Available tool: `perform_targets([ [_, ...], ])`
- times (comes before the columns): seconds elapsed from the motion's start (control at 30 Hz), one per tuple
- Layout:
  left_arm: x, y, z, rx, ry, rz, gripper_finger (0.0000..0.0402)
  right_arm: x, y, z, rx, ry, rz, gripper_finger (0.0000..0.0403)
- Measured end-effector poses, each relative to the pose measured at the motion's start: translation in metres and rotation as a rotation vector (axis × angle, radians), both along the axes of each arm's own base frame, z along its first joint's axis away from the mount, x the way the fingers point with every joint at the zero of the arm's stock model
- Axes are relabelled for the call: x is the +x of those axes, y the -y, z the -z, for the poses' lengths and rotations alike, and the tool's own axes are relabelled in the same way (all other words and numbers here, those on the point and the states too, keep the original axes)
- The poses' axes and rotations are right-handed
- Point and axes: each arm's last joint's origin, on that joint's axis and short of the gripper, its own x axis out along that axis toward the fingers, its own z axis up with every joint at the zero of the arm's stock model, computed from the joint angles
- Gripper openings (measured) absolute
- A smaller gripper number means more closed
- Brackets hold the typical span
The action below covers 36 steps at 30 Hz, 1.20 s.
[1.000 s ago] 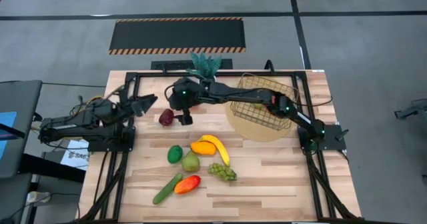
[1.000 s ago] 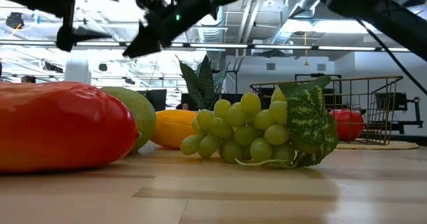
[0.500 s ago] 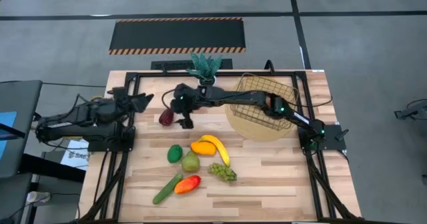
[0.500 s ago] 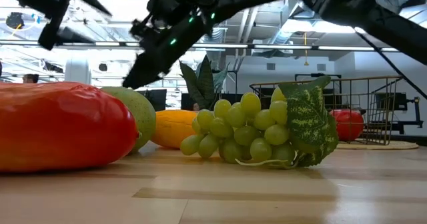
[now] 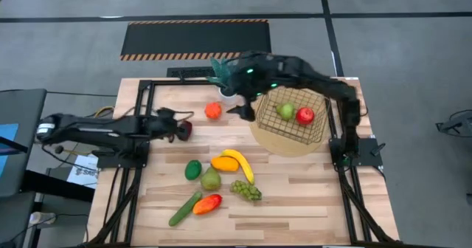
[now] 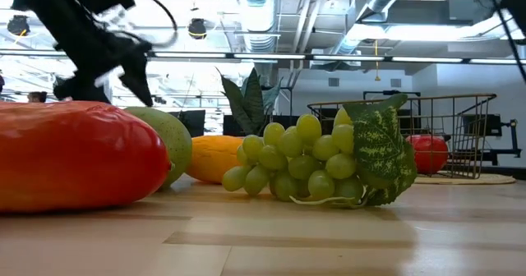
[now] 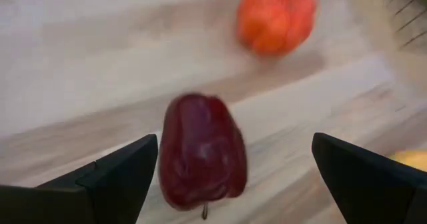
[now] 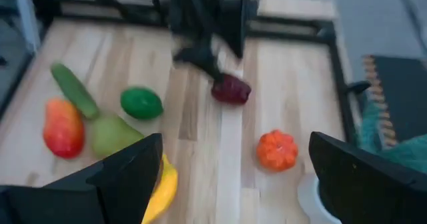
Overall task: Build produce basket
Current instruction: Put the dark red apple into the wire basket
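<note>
A dark red bell pepper [image 5: 186, 129] lies on the table at the left; in the left wrist view [image 7: 200, 151] it sits between the fingers of my open left gripper [image 7: 233, 177], which is low over the table [image 5: 179, 132]. I cannot tell whether the fingers touch it. An orange fruit [image 5: 213, 111] lies just beyond it. The gold wire basket [image 5: 317, 104] stands on a round tan mat and holds a green pear [image 5: 286, 111] and a red apple [image 5: 304, 116]. My right gripper [image 5: 242, 112] is open and empty, raised beside the basket's left side.
Near the table's middle lie a lime [image 5: 193, 170], a pear [image 5: 211, 179], an orange pepper [image 5: 224, 162], a banana [image 5: 242, 165], grapes [image 5: 246, 190], a cucumber [image 5: 184, 208] and a red pepper [image 5: 208, 203]. A spiky plant in a white pot [image 5: 225, 74] stands at the far edge.
My right gripper has risen from beside the bell pepper and swung toward the table's far right, to the basket's left side. This uncovers the orange fruit and the basket's contents. My left gripper has gone down to the bell pepper, its fingers now on either side of it.
</note>
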Motion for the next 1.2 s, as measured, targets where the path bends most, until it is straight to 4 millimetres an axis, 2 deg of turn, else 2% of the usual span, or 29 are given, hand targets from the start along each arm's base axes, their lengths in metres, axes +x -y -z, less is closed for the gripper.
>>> perform_targets([
  [0.17, 0.018, -0.008, 0.035, -0.075, -0.191, -0.056, 0.0384, -0.025, -0.014, -0.026, 0.029, 0.058, 0.014, 0.0395],
  [0.27, 0.037, -0.010, 0.045, -0.118, -0.139, 0.005, 0.0384, -0.037, -0.023, -0.036, 0.037, 0.080, 0.001, 0.0395],
  [0.37, 0.060, -0.010, 0.049, -0.152, 0.001, 0.151, 0.0384, -0.038, -0.031, -0.032, 0.045, 0.031, -0.020, 0.0395],
  [0.57, 0.100, 0.000, 0.049, -0.209, 0.254, 0.493, 0.0384, -0.034, -0.035, -0.009, 0.051, -0.155, -0.040, 0.0395],
  [0.7, 0.111, 0.006, 0.050, -0.247, 0.277, 0.578, 0.0384, -0.020, -0.029, 0.012, 0.014, -0.244, -0.074, 0.0395],
  [0.83, 0.110, 0.006, 0.044, -0.256, 0.301, 0.566, 0.0384, -0.006, -0.026, 0.040, 0.007, -0.399, -0.121, 0.0395],
  [1.03, 0.102, 0.007, 0.019, -0.258, 0.385, 0.548, 0.0384, 0.027, -0.021, 0.082, 0.140, -0.493, 0.037, 0.0395],
  [1.2, 0.083, 0.009, -0.001, -0.259, 0.378, 0.555, 0.0384, 0.051, -0.017, 0.121, 0.153, -0.580, 0.086, 0.0395],
])
